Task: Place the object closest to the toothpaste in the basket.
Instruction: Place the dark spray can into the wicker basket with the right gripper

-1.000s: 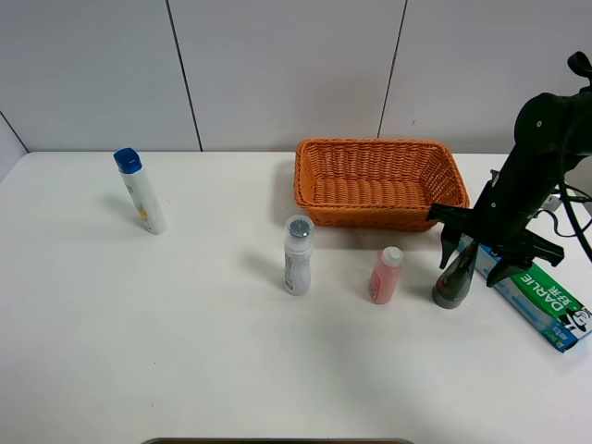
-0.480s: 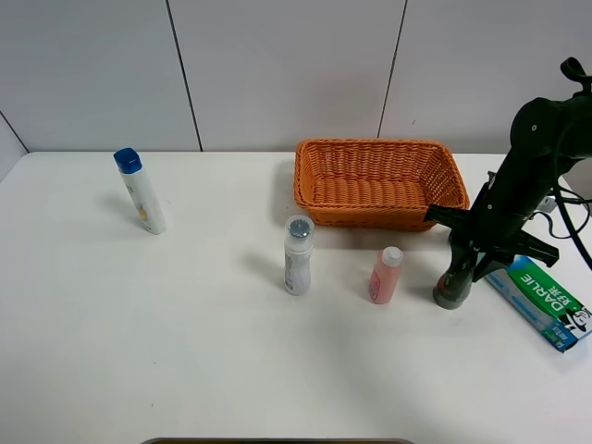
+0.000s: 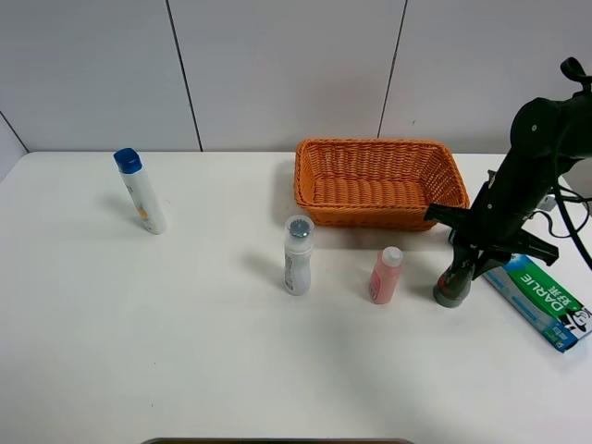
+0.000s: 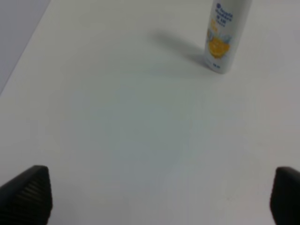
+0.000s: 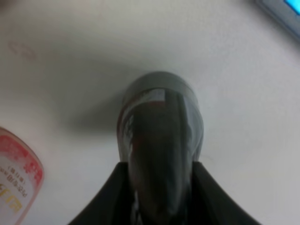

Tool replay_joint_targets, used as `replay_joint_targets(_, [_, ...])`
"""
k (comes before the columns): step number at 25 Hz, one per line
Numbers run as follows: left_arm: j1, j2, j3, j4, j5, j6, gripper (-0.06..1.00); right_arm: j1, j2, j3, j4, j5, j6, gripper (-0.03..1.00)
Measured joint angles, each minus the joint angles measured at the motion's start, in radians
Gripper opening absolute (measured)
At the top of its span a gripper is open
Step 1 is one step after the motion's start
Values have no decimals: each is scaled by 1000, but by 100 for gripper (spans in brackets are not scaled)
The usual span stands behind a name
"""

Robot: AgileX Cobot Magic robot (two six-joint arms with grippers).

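Note:
The toothpaste box (image 3: 544, 301) lies at the right of the table, green and white. Closest to it stands a dark bottle (image 3: 452, 285), base on the table and leaning slightly. My right gripper (image 3: 470, 261) is shut on the bottle's upper part. In the right wrist view the dark bottle (image 5: 161, 126) sits tight between the two fingers (image 5: 110, 197), with a corner of the toothpaste box (image 5: 286, 11) at the edge. The orange wicker basket (image 3: 370, 215) stands behind. My left gripper (image 4: 157, 197) is open and empty over bare table; it is out of the high view.
A pink bottle (image 3: 384, 275) stands left of the dark bottle and shows in the right wrist view (image 5: 14, 183). A white bottle with a grey cap (image 3: 297, 256) stands further left. A white bottle with a blue cap (image 3: 141, 191) stands far left, also in the left wrist view (image 4: 225, 33).
My right gripper's fingers, spread wide around the dark bottle a second ago, have closed onto it. The bottle still stands on the table. Nothing else has moved.

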Motion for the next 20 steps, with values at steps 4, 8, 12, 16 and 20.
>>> replay_joint_targets(4, [0, 0, 0, 0, 0, 0, 94, 0, 0, 0, -6, -1, 0, 28])
replay_joint_targets(8, [0, 0, 0, 0, 0, 0, 94, 0, -1, 0, -6, -1, -2, 28])
replay_joint_targets(12, [0, 0, 0, 0, 0, 0, 94, 0, -16, 0, -1, -3, -42, 28])
replay_joint_targets(16, [0, 0, 0, 0, 0, 0, 94, 0, -66, 0, 30, -3, -97, 28])
replay_joint_targets(20, [0, 0, 0, 0, 0, 0, 94, 0, -144, 0, 57, -3, -137, 28])
